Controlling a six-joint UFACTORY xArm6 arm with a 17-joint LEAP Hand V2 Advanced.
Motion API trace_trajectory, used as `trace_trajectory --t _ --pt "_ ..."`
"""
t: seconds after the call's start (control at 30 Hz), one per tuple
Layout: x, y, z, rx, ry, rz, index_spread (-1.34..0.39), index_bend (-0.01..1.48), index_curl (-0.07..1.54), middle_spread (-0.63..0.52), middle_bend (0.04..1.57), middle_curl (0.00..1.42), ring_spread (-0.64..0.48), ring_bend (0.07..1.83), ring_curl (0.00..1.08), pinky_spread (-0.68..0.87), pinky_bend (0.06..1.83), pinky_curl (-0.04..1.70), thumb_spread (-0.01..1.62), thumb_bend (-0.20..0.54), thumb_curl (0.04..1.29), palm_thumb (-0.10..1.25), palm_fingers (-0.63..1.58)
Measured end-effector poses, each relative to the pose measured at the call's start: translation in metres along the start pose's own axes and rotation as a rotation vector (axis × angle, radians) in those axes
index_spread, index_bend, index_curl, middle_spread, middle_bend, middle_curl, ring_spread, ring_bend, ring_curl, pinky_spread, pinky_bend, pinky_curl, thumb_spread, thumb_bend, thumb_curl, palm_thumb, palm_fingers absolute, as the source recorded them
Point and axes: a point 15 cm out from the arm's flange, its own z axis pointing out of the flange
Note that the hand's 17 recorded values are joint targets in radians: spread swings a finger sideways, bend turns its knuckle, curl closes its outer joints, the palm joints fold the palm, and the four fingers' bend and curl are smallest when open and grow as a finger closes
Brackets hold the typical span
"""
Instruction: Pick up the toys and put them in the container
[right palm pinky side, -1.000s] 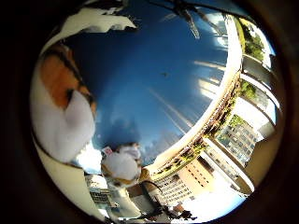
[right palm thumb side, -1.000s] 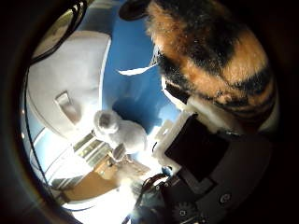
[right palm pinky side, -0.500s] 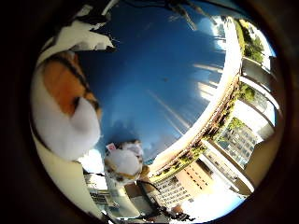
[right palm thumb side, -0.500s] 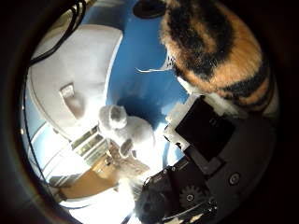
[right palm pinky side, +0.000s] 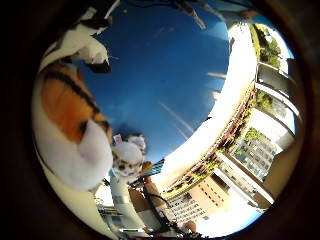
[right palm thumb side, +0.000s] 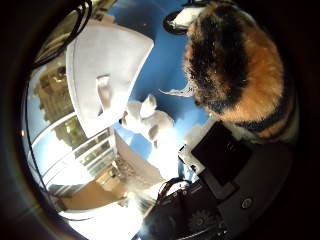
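A plush calico cat toy (right palm thumb side: 240, 70) with shaggy fur in orange, black and white patches fills a large part of the thumb-side palm view, so it sits close against the palm. From the little-finger side the same toy shows a rounded white belly and an orange flank with dark stripes. It is held in the right hand, above a smooth, bright blue surface (right palm pinky side: 165, 75) that bears faint pale streaks.

Beside the cat, on the blue surface, lies a smaller white plush toy (right palm thumb side: 147, 120) — soft, lumpy, with short stubby ears or limbs. Just beyond it stands a white container (right palm thumb side: 102, 70), smooth-walled and boxy, with a small raised tab on its outer face.

The right hand (right palm thumb side: 225, 170) shows as a flat black rectangular pad in a white frame, with dark geared parts next to it, right up against the cat's fur. Whether the fingers are curled round the cat or straight cannot be told — too little of them shows
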Motion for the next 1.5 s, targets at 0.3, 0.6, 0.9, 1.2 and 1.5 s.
trace_trajectory --t 0.3,0.6,0.9,1.2,1.5 --pt "-0.044 0.094 -0.081 0.068 0.003 -0.159 -0.82 1.24 -0.01 -0.33 1.19 1.26 -0.14 1.57 0.86 0.1 1.8 0.57 1.14 -0.011 0.75 0.99 0.67" --pt "-0.134 0.171 -0.143 0.247 0.015 -0.383 -0.83 1.29 -0.02 -0.32 1.23 1.27 -0.14 1.6 0.86 0.1 1.79 0.66 1.15 -0.006 0.8 1.02 0.65" --pt "-0.238 0.175 -0.18 0.479 0.034 -0.624 -0.82 1.34 -0.02 -0.31 1.26 1.26 -0.14 1.63 0.86 0.1 1.78 0.72 1.13 -0.015 0.84 1.0 0.63" --pt "-0.341 0.072 -0.165 0.668 0.001 -0.695 -0.82 1.34 -0.03 -0.3 1.3 1.24 -0.12 1.67 0.85 0.1 1.76 0.77 1.13 -0.028 0.8 0.85 0.54" --pt "-0.363 -0.037 -0.1 0.681 0.009 -0.653 -0.57 1.42 0.04 -0.22 1.1 1.05 0.04 1.43 0.68 0.2 1.51 0.71 1.15 -0.04 0.69 0.78 0.55"
